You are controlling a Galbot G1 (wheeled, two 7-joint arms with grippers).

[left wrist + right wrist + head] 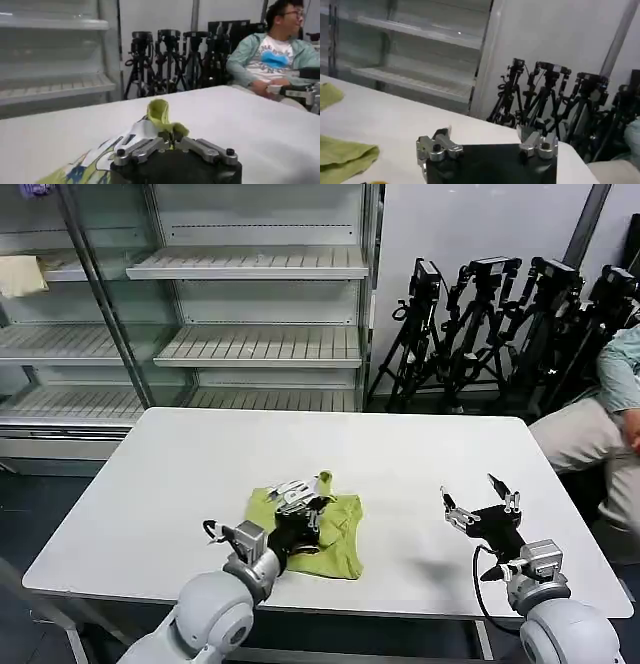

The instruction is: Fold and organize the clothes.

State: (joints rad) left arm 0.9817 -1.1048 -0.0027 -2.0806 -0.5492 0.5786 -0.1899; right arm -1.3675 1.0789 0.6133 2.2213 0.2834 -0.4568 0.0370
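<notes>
Left gripper [300,496] pinched shut on a raised fold of the lime yellow-green knit T-shirt [340,534], near the white table's [150,484] front edge. Right gripper [480,502] spread open, empty, well apart toward the right edge; farther from the cloth.

We see a white rectangular table [420,444] taking up the foreground. Behind the table stands a glass-fronted display cabinet with pale slatted metal shelves [260,344], a pale cream folded cloth [20,276] lying on one of its upper shelves. Beside the cabinet, also behind the table, a cluster of black camera tripods [500,334] leans against a plain white wall [470,224].
</notes>
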